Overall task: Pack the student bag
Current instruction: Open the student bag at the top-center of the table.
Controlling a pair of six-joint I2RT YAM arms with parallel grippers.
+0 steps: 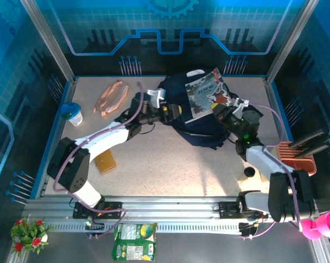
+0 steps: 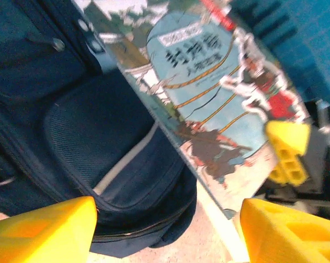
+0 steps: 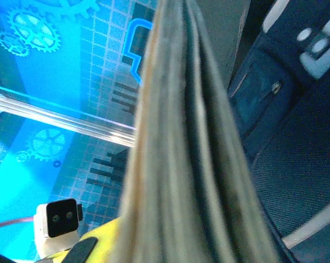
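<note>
Speckled table (image 1: 176,164) — student bag (image 1: 198,130), pouch (image 1: 111,97), cup (image 1: 73,114).

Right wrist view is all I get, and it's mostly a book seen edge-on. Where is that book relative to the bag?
Observer: From above, the book lies tilted across the top of the bag, with the right gripper shut on its right edge.
Operator: What about the left gripper?
Observer: The left gripper is open, holding nothing, facing the bag's front.
Operator: Is the book inside yet?
Observer: No. The left wrist view shows its cover outside, leaning over the front pocket.
</note>
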